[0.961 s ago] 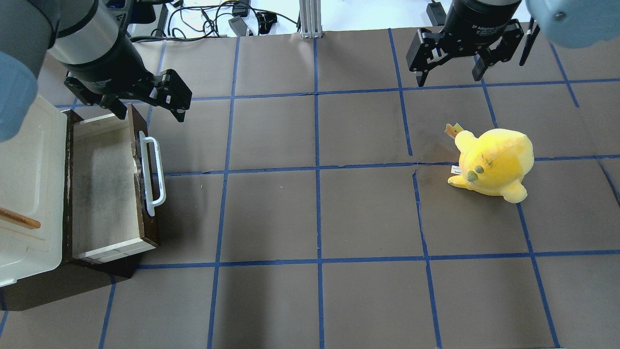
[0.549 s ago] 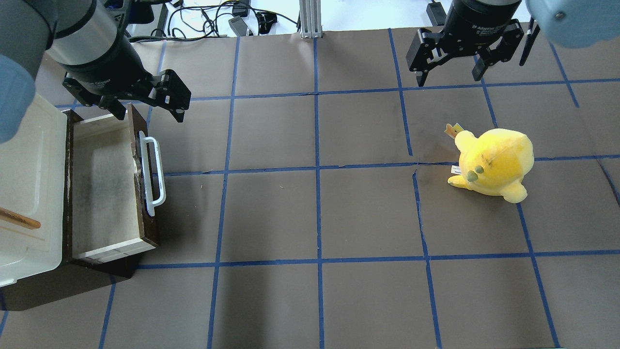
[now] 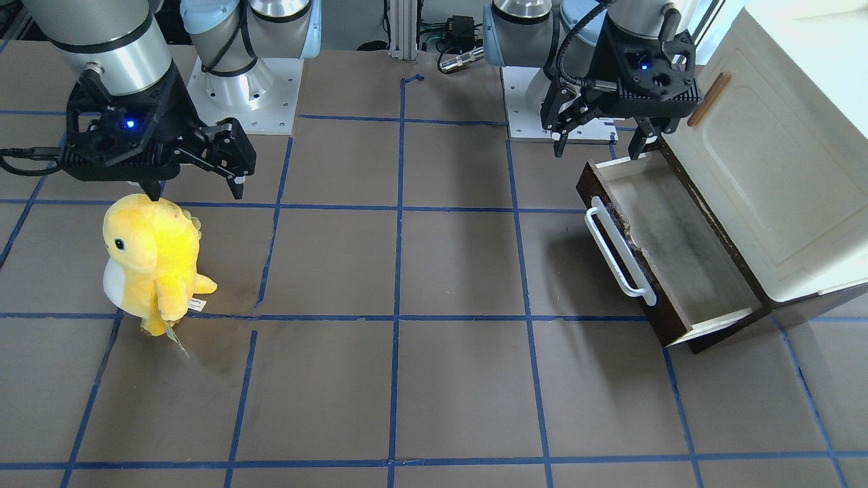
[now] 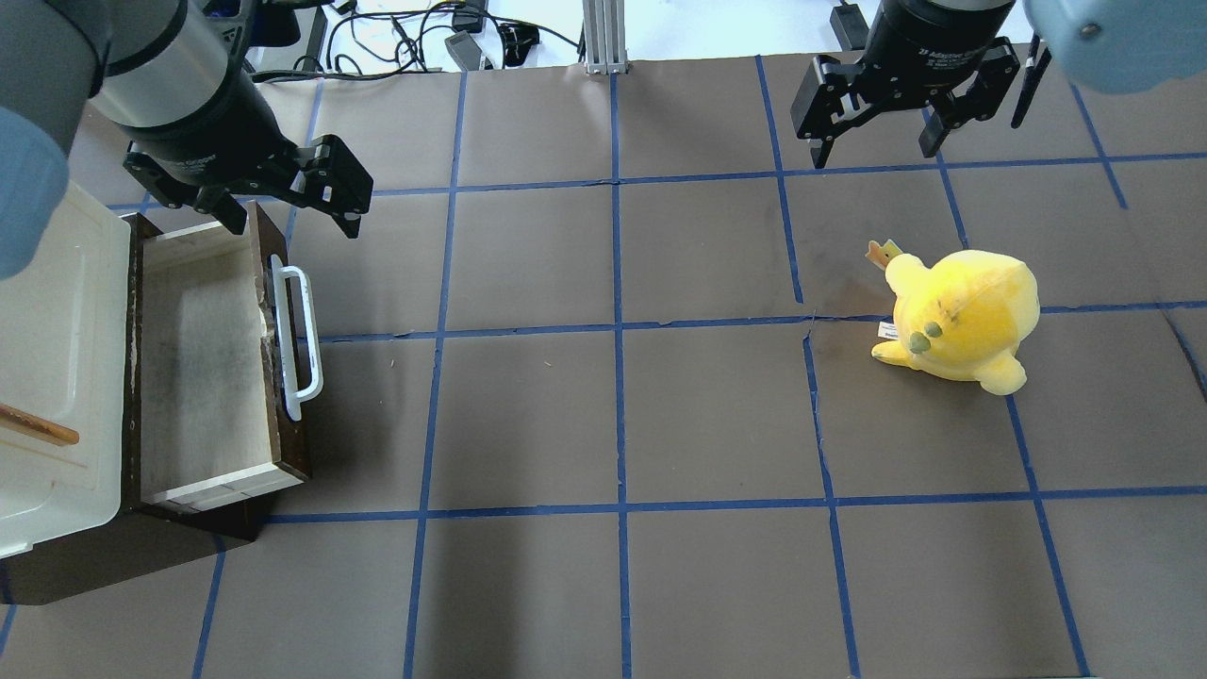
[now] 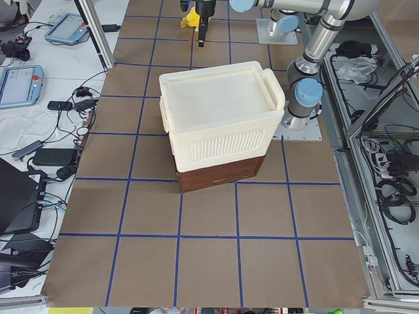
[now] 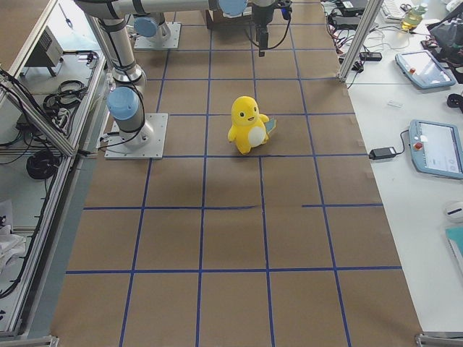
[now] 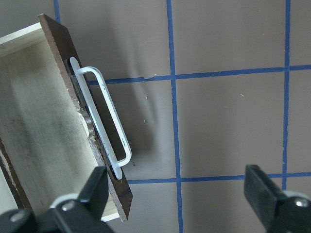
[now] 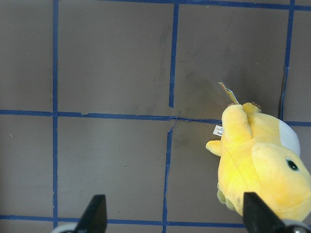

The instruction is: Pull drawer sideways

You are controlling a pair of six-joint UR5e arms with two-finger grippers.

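Note:
The drawer (image 4: 203, 368) stands pulled out of the dark base under a cream cabinet at the table's left. It has a dark brown front, a pale wood inside and a long white bar handle (image 4: 300, 339). It also shows in the front-facing view (image 3: 678, 251) and the left wrist view (image 7: 43, 136), handle (image 7: 104, 121) included. My left gripper (image 4: 292, 223) is open and empty, above the far end of the drawer front, apart from the handle; it also shows in the front-facing view (image 3: 597, 152). My right gripper (image 4: 874, 156) is open and empty, far off at the back right.
A yellow plush toy (image 4: 962, 321) stands on the right half of the table, just in front of the right gripper (image 3: 196, 193). The cream cabinet (image 4: 47, 358) with a small brown handle (image 4: 38, 426) sits at the left edge. Blue tape lines grid the brown table.

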